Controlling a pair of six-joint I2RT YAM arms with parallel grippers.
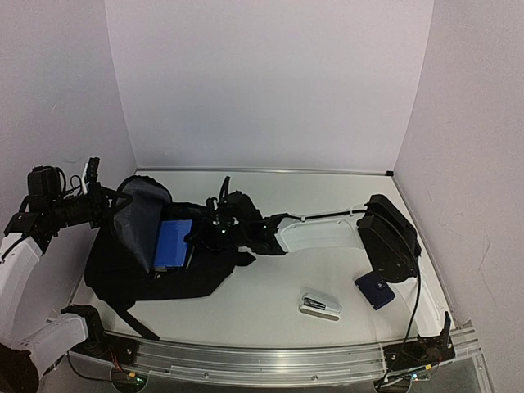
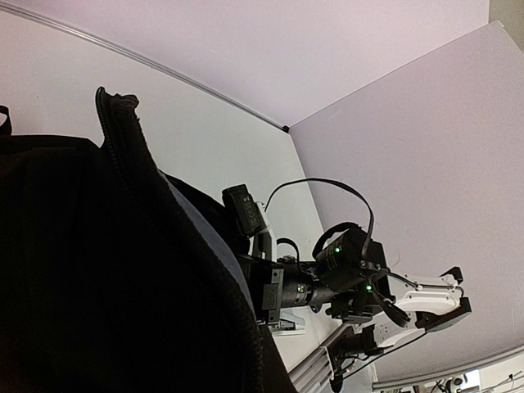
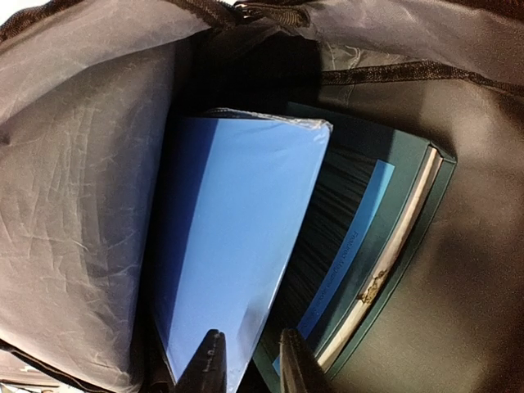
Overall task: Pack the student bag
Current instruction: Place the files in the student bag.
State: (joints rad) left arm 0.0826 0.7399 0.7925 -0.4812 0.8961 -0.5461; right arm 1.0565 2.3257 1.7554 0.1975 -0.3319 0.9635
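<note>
The bag [image 1: 123, 270] lies open by the left edge of the table [image 1: 270, 307]. The right gripper [image 3: 250, 344] reaches inside, jaws narrowly parted astride the edge of a blue book [image 3: 237, 237], though I cannot tell if they grip it. Farther back, the left gripper [image 1: 92, 182] sits just beside the bag's raised side, and its jaws cannot be made out.

The large black soft fabric backpack [image 1: 123, 270] lay on the left part of the white table [image 1: 270, 286]. Inside the backpack, the flat blue rectangular book [image 1: 173, 243] lay partly over the teal hardcover book [image 3: 385, 237]. Right of the backpack, well apart, lay the small silver-and-black stapler [image 1: 320, 306]. Farther right lay the small dark blue flat case [image 1: 375, 291].
</note>
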